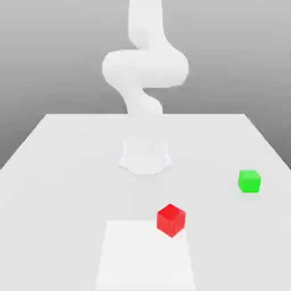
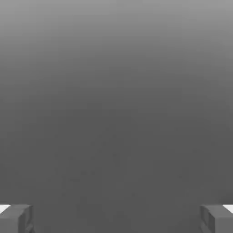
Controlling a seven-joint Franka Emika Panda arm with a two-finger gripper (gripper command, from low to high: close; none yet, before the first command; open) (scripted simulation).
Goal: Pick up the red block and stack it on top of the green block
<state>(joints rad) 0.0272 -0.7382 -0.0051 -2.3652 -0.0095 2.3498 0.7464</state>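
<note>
Red block (image 1: pixel 171 220) on white table (image 1: pixel 57 170), green block (image 1: pixel 249 181) apart, hand (image 2: pixel 116 218) spread wide

The arm (image 1: pixel 145 71) was smooth, plain white with rounded, bulging segments; the pincer (image 2: pixel 116 218) had blocky grey fingertips (image 2: pixel 16 218).

A big white table (image 1: pixel 51 170) fills the lower half of the exterior view. Its top is flat and smooth. The far edge runs straight across the middle of the frame, and the side edges slant outward toward the lower corners. Near the bottom middle of the frame a slightly brighter white square patch (image 1: pixel 136 261) lies on the table top. Behind the table there is a plain grey backdrop (image 1: pixel 45 51), paler at the top of the frame and darker lower down. The light is soft and even, with only faint shadows on the table.
</note>
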